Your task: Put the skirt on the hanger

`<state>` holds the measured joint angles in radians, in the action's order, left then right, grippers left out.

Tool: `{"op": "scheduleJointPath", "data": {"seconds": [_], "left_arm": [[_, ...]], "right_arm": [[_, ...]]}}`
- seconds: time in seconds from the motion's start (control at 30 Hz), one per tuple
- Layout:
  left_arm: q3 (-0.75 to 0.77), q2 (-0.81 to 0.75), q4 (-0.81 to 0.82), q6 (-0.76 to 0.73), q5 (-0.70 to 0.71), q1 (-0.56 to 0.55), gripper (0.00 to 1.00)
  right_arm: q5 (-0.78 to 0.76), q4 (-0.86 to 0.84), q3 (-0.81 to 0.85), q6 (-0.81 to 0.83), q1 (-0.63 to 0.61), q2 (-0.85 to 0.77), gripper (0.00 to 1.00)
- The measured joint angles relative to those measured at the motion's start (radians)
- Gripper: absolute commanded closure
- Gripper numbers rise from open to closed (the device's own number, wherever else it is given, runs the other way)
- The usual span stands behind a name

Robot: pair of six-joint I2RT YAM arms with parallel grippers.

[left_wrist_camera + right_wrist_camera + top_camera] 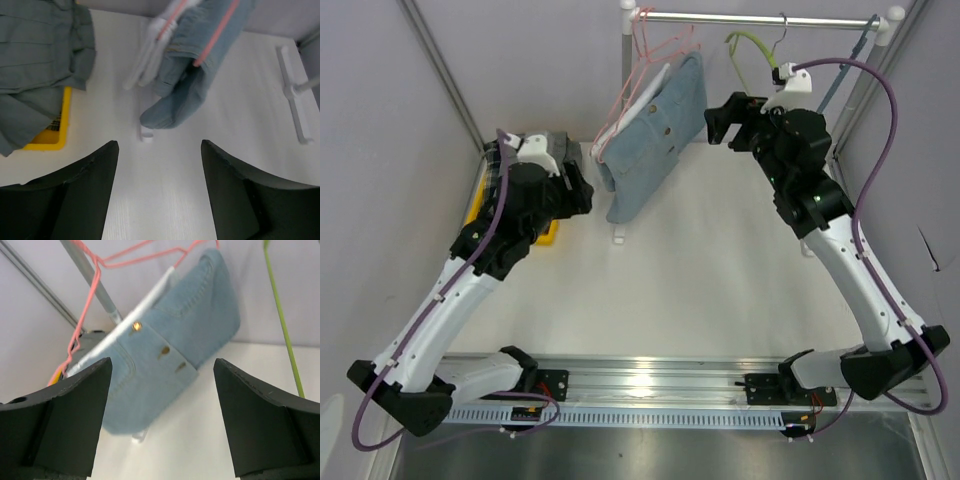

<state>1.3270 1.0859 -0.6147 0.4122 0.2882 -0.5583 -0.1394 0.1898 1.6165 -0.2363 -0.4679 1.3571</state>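
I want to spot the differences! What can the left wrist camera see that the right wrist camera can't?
Only the left wrist view clearly shows the grey clothes piled on a yellow basket. Only the right wrist view shows the green hanger and the skirt's buttons. Both show the denim skirt with the pink hanger, above the white table.

A white table (pixel 720 270) with a yellow basket (pixel 55 136)
Gray clothes (pixel 40 60) fill the basket. A white rack foot (pixel 294 102) lies well to the right of the basket.
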Motion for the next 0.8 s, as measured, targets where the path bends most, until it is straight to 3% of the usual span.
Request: {"op": "scheduleJointPath", "data": {"seconds": [0.43,0.63,0.8], "left_arm": [[0.002,0.048,0.016,0.108,0.102,0.338,0.25],[-0.013,0.28,0.091,0.164,0.067,0.505,0.26],[0.072,0.535,0.123,0.14,0.003,0.525,0.27]], "right_arm": [[0.174,0.051,-0.214,-0.087,0.039,-0.115,0.18],[0.206,0.083,-0.224,-0.088,-0.057,-0.156,0.19],[0.209,0.097,-0.253,-0.084,-0.113,-0.204,0.2]]}}
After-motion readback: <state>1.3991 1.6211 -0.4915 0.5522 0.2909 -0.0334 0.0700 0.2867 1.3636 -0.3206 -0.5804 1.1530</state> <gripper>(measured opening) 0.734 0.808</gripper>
